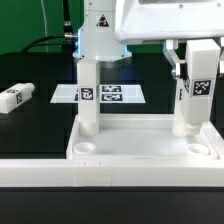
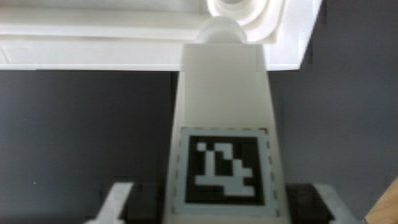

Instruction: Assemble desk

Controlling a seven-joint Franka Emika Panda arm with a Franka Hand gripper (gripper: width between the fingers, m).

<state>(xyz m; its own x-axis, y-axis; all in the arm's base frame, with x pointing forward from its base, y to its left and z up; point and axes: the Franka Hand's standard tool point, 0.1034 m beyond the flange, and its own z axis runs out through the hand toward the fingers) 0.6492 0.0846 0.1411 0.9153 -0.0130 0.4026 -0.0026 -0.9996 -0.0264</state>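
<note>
Leg (image 1: 190, 112) judged light, stiff, smooth plastic; slip likely unless flat sides were pinched. Best hold judged at upper tagged part. Gripper (image 1: 196, 68) seen part-closed, clamped on leg's upper end. Arm posed vertical, wrist down, leg upright over tabletop (image 1: 150, 148) near corner, exterior view's right. Leg tip at socket (image 2: 267, 25); seating could not be told.

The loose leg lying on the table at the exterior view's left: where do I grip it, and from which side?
After the gripper frees the held leg, I'd take the loose leg near mid-length, fingers across its two long side faces, coming straight down. It lies flat and slanted on the table with bare surface either side, so turn the wrist to match.
</note>
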